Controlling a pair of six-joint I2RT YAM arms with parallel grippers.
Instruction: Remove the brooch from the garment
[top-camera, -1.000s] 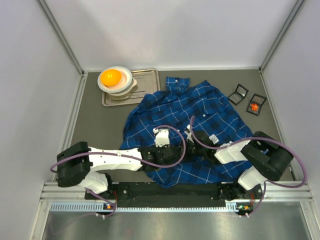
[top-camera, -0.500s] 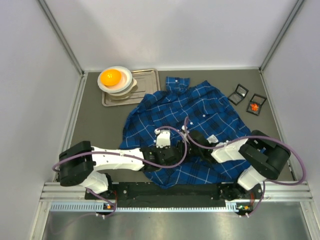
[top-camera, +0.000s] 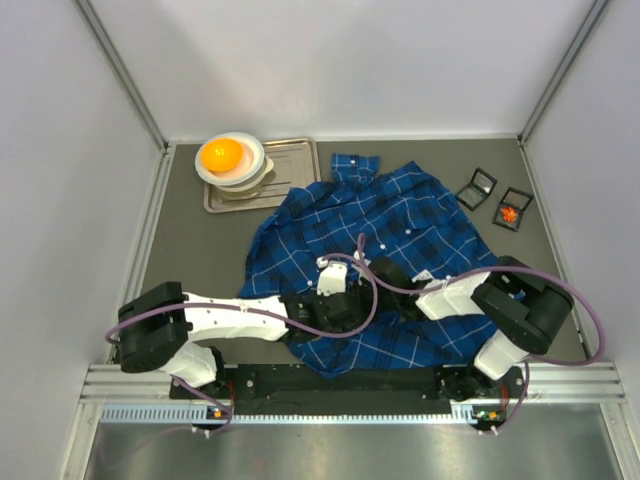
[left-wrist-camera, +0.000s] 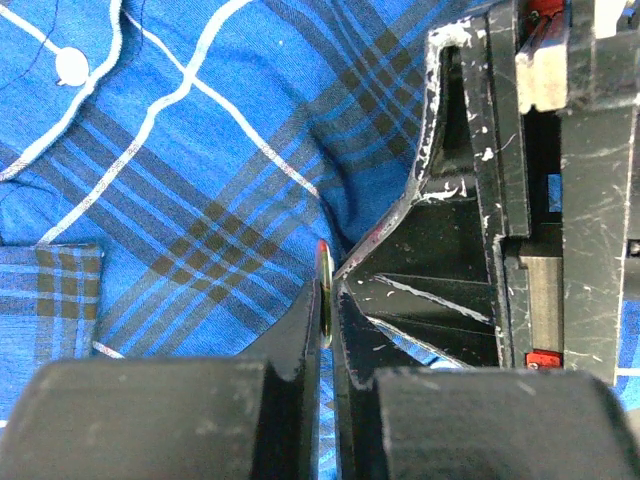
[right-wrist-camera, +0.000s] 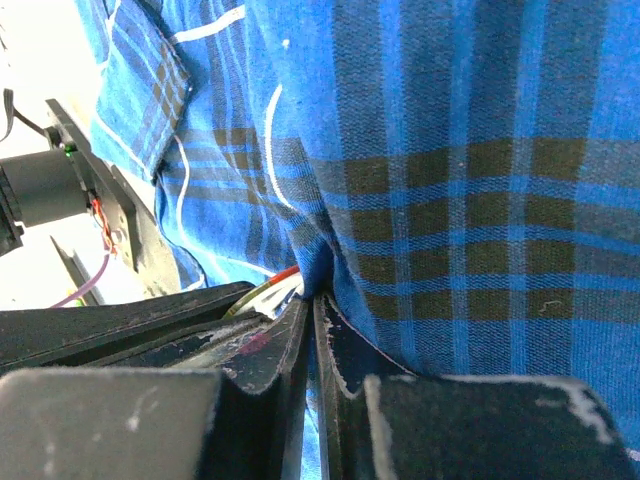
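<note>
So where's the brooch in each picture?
Top camera: hidden where the left hand and right hand meet on the shirt.
Left wrist: low middle, the brooch, a thin gold edge pinched in the left hand.
Right wrist: low left, a red-and-yellow sliver beside the right hand.
Shared: the bunched blue plaid shirt.

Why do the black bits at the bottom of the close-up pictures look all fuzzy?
Left wrist: the left gripper sits too near the lens, so its base blurs while the shirt is sharp. Right wrist: same for the right gripper, plus white glare top left. Top external: even light, all sharp.
</note>
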